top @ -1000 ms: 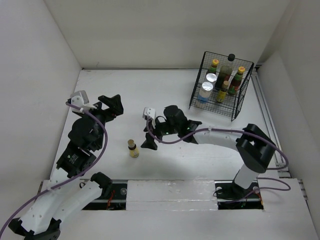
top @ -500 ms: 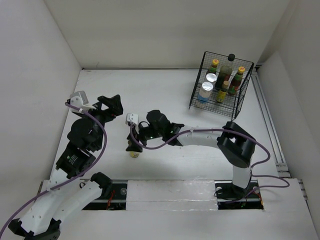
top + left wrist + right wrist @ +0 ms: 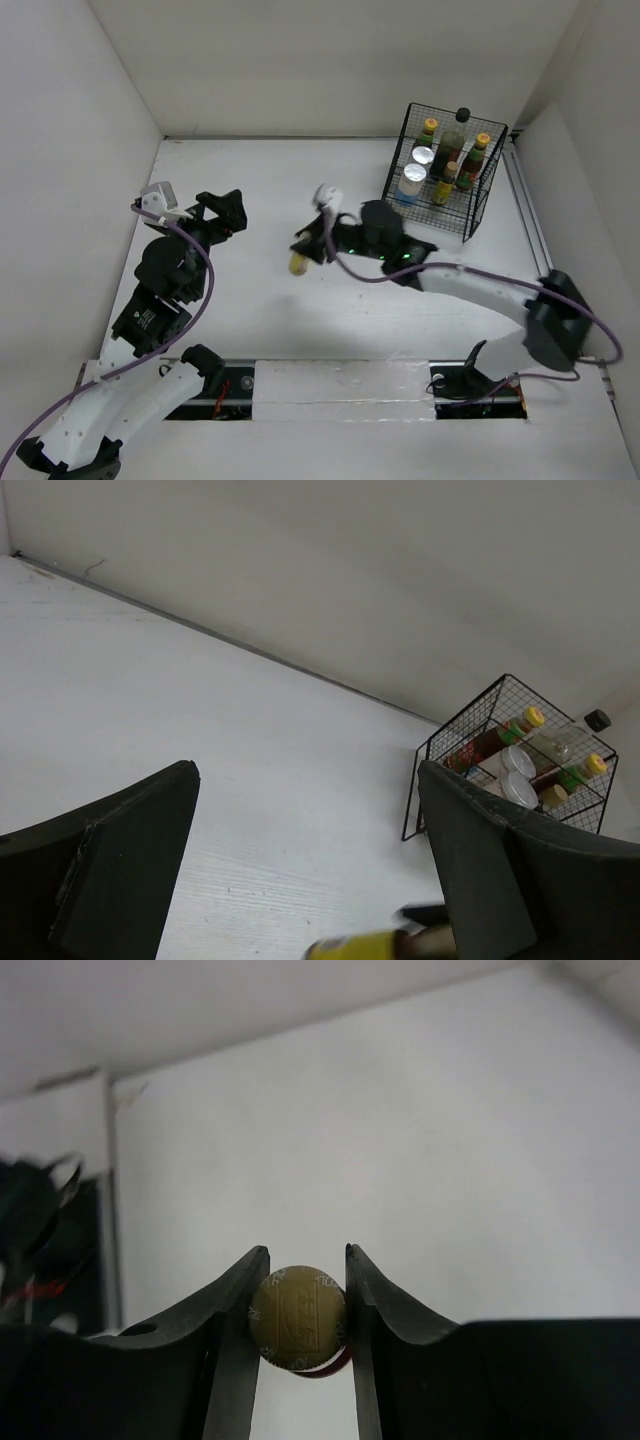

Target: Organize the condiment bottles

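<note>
The tiny yellow bottle (image 3: 298,264) got clamped by the right gripper (image 3: 306,254), lifted off the surface (image 3: 270,190) and carried a bit toward the wire basket (image 3: 482,208).

Overhead and both wrists, sharing yellow bottle (image 3: 298,264) (image 3: 298,1317)

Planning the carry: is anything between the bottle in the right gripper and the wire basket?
Nothing visible does. Between the small yellow bottle, clamped in the right gripper, and the wire basket lie only the table surface and that arm's own wrist.
</note>
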### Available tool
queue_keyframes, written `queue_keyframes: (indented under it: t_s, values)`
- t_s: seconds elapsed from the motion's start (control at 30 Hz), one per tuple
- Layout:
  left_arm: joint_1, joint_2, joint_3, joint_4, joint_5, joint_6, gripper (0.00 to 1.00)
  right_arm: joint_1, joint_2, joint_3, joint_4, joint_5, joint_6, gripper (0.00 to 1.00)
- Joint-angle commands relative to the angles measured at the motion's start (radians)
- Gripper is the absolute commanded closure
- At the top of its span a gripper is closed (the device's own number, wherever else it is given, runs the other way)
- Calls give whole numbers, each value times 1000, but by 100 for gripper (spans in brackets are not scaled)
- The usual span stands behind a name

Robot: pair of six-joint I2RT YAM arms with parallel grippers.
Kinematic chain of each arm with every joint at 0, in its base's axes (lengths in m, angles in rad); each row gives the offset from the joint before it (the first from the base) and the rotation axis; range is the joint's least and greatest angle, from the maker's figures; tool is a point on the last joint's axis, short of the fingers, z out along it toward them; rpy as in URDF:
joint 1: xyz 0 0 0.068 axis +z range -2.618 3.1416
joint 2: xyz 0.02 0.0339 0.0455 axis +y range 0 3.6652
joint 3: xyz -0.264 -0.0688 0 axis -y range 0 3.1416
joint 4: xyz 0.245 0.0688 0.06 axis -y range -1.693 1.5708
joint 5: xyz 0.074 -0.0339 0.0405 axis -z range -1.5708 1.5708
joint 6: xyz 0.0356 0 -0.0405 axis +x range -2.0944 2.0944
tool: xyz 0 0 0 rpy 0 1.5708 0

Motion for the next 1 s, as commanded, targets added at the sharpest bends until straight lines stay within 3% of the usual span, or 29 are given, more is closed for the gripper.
queue_keyframes:
  t_s: [0.0, 0.13, 0.23, 0.37, 0.6, 0.97]
  values:
    - [4, -8, 17, 28, 8, -2, 13, -113, -310, -51, 148, 226, 14, 75]
    - [4, 1, 17, 28, 29, -2, 13, -296, -530, -156, 75, 588, 53, 79]
    - [4, 10, 17, 28, 38, -2, 13, -403, -616, -196, 6, 696, 78, 79]
    - [4, 23, 17, 28, 49, -2, 13, -612, -625, -205, -52, 679, 109, 79]
    - [4, 23, 17, 28, 58, -2, 12, -831, -532, -185, -68, 572, 165, 80]
    - [4, 44, 17, 28, 68, 8, 10, -896, -351, -120, -14, 563, 165, 81]
